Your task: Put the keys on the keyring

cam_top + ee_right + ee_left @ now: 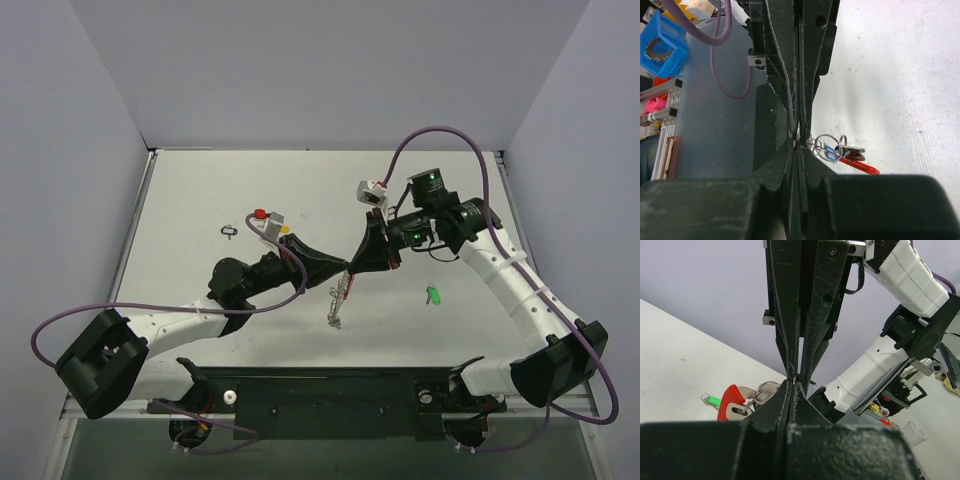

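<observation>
Above the worktop (250, 190), both arms' jaws meet tip to tip, clamped on the keyring (338, 300): light, slippery, floppy metal, probably best held by its stiff ring.

Robotics lab cell: white table (200, 190) between plain grey walls (70, 120), purple cables (440, 129) on two arms (500, 272)

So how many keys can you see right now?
2 for sure: a green key loose on the table, right of the keyring, and a red-headed key on that keyring. More may hide in the bunch.
</observation>
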### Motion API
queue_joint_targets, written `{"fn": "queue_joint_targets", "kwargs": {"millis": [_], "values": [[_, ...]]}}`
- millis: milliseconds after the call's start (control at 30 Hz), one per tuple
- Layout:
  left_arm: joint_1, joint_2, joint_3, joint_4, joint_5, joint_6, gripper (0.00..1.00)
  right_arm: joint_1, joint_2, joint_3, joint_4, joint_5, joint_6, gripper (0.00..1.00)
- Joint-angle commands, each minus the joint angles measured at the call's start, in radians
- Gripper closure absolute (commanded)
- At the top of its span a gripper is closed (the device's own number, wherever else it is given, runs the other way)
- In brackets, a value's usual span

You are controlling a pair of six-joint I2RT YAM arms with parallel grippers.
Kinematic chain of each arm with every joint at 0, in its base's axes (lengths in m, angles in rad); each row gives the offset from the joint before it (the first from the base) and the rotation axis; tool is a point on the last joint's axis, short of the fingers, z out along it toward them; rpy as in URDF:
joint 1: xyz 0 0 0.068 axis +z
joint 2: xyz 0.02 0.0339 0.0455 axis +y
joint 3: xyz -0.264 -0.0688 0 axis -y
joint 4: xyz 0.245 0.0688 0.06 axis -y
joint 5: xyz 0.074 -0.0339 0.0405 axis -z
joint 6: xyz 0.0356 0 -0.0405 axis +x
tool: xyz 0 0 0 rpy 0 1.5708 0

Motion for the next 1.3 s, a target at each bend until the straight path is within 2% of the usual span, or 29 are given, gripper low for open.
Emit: {"fn": "queue_joint_targets", "kwargs": {"millis": [0, 300, 433, 500, 633, 933, 1033, 1133, 1233, 1267], "values": [[0.012, -0.009, 0.055, 0.035, 0.100, -0.059, 1.00, 0.006, -0.027, -0.008, 0.008, -0.032, -0.020, 1.00], [0.027, 0.028, 0.064, 0.104, 0.156, -0.128, 1.00, 0.008, -0.026, -0.013, 0.006, -0.020, -0.018, 1.00], [0.029, 0.001, 0.082, 0.003, 0.154, -0.052, 1.00, 0.008, -0.027, -0.008, 0.004, 0.020, -0.003, 1.00], [0.028, -0.033, 0.088, -0.145, 0.124, 0.024, 1.00, 0.008, -0.027, -0.004, 0.001, 0.037, 0.000, 1.00], [0.026, -0.093, 0.104, -0.294, 0.087, 0.140, 1.00, 0.008, -0.029, 0.003, -0.020, 0.062, -0.011, 1.00], [0.026, -0.098, 0.147, -0.416, 0.130, 0.191, 1.00, 0.015, 0.002, 0.070, -0.175, 0.095, -0.133, 1.00], [0.027, -0.093, 0.148, -0.420, 0.122, 0.200, 1.00, 0.018, 0.000, 0.070, -0.181, 0.095, -0.142, 1.00], [0.023, -0.099, 0.121, -0.347, 0.064, 0.179, 1.00, 0.014, -0.004, 0.072, -0.181, 0.079, -0.135, 1.00], [0.017, -0.108, 0.067, -0.246, -0.011, 0.137, 1.00, 0.006, 0.006, 0.073, -0.181, 0.034, -0.106, 0.77], [0.014, -0.110, 0.058, -0.201, -0.040, 0.133, 1.00, 0.005, 0.006, 0.076, -0.196, 0.034, -0.110, 0.75]]}}
